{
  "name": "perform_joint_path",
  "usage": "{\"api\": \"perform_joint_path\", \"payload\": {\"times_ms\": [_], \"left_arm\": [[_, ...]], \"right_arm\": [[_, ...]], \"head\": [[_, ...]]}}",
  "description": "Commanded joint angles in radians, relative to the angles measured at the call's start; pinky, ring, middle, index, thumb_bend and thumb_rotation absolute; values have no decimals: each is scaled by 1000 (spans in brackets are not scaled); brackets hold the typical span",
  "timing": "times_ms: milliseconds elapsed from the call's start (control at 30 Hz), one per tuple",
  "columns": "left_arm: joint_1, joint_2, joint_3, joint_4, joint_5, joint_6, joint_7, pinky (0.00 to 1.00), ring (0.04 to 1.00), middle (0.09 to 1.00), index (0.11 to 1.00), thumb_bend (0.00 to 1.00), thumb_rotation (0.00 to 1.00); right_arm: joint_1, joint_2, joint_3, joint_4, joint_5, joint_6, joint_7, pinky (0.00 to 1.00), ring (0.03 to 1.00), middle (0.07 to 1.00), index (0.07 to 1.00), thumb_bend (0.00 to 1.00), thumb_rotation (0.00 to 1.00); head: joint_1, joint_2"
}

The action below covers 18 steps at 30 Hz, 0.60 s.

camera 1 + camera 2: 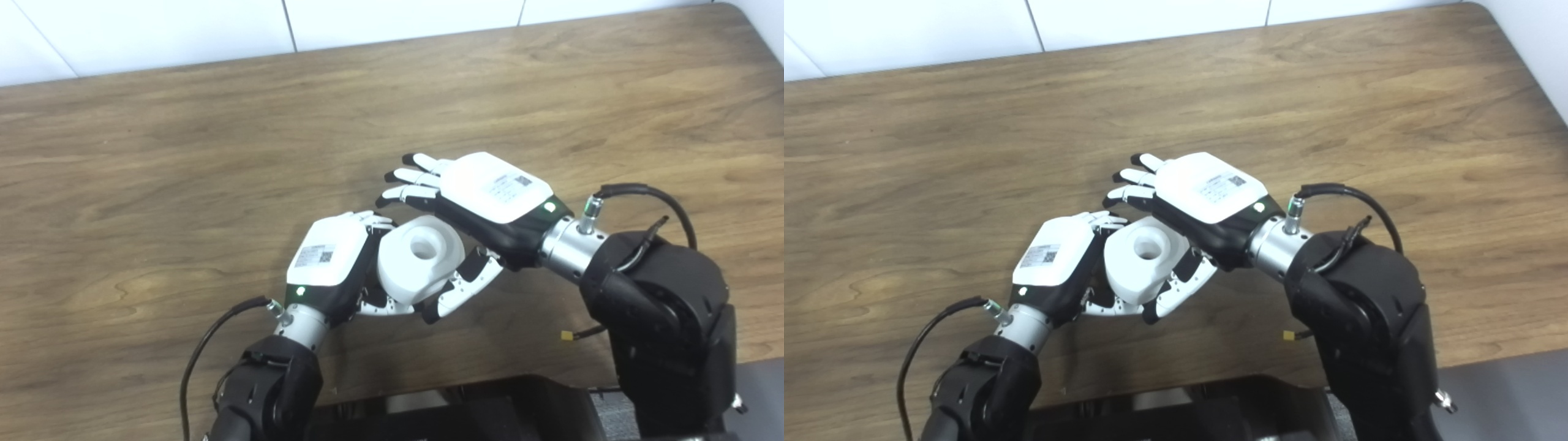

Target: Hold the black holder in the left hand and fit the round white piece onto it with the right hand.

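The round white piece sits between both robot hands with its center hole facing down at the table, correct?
Not quite. The round white piece is between the left robot hand and right robot hand, but its center hole faces up toward the camera, as the left eye view shows.

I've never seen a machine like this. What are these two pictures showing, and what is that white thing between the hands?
These are two views from cameras side by side on a humanoid robot's head, looking down at a wooden table. The two arms come in from the bottom, each ending in a hand with fingers and a thumb. The left hand is curled against a round white piece with a hole in its middle. The right hand lies over the piece's far side, fingers spread, its thumb below the piece. The black holder is hidden, if it is there at all. Nothing else shows on the table.
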Motion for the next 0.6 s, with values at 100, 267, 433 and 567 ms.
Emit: {"api": "perform_joint_path", "payload": {"times_ms": [100, 267, 433, 567], "left_arm": [[-11, 6, 1, -6, 3, -9, -10, 884, 862, 780, 490, 513, 52], [-15, 7, 6, -13, 0, 0, -33, 892, 864, 782, 490, 513, 53], [-19, 8, 5, -20, 17, 8, -72, 899, 860, 777, 493, 514, 58], [-28, 13, 1, -22, 47, 13, -114, 898, 855, 779, 496, 514, 64]], "right_arm": [[-47, -1, -27, -37, 29, 13, 8, 950, 1000, 941, 855, 1000, 449], [-56, -5, -40, -35, 35, 14, 7, 950, 1000, 942, 858, 1000, 449], [-68, -9, -46, -34, 36, 19, 20, 957, 1000, 943, 862, 1000, 463], [-85, -16, -49, -28, 45, 26, 25, 959, 1000, 944, 865, 1000, 471]], "head": [[0, 0], [-2, 2], [-1, 5], [1, 14]]}}
